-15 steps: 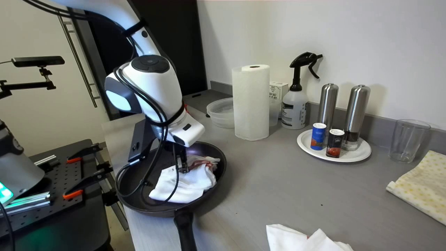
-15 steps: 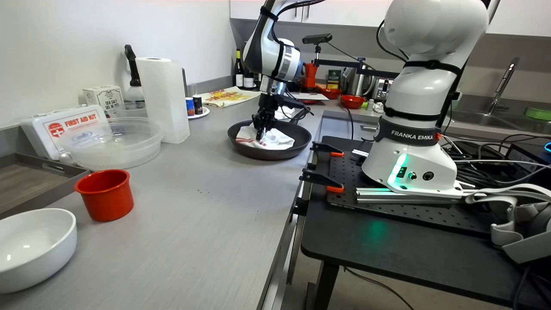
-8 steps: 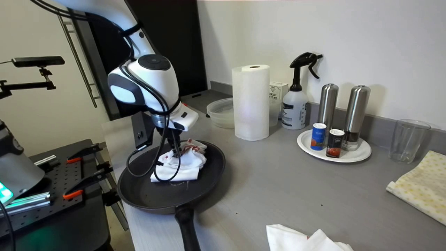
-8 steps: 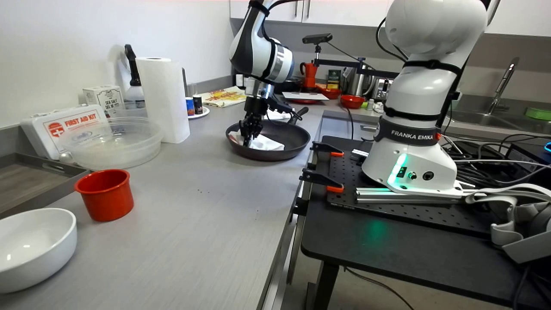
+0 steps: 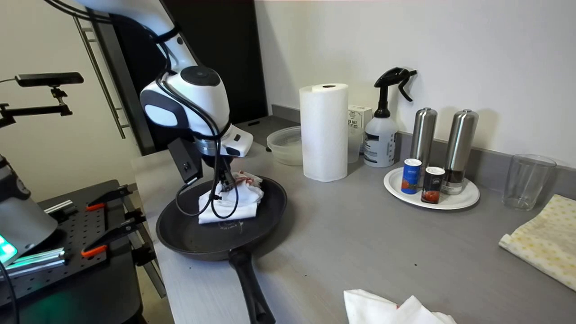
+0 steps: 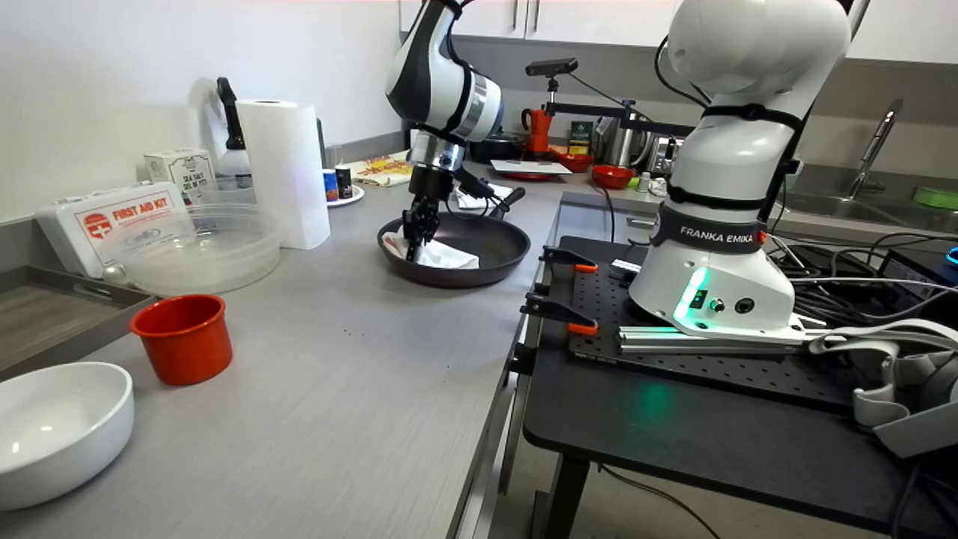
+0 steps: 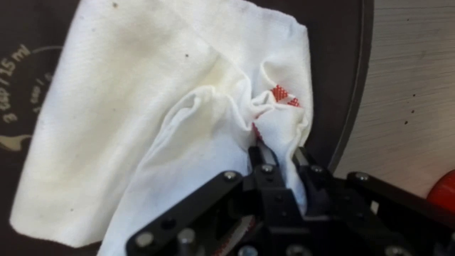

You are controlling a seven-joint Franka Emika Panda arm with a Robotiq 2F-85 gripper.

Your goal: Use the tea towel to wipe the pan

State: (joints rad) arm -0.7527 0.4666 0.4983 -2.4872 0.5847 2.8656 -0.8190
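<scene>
The tea towel [image 5: 247, 195] is white with red stripes and lies folded and bunched in the black frying pan [image 5: 198, 238]. It also shows in an exterior view [image 6: 449, 257] and in the wrist view [image 7: 106, 117]. My gripper [image 5: 227, 186] points down into the pan, on the side away from its handle [image 5: 252, 288]. In the wrist view its fingers [image 7: 280, 153] are closed on a fold of the towel near the pan's wall [image 7: 359, 71]. The towel covers part of the pan's floor, and printed markings show beside it.
A paper towel roll [image 5: 324, 135], spray bottle [image 5: 380, 139] and white plate [image 5: 391, 189] with cans and mills stand by the wall. Another white cloth [image 5: 391, 310] lies near the pan handle. A red cup [image 6: 183, 344] and plastic tub [image 6: 194, 258] stand on the counter, away from the pan's handle. The counter edge is close.
My gripper has dragged the towel across the pan, away from the handle side. The pan has slid slightly the same way and its handle has swung a little. The grip on the towel stays.
</scene>
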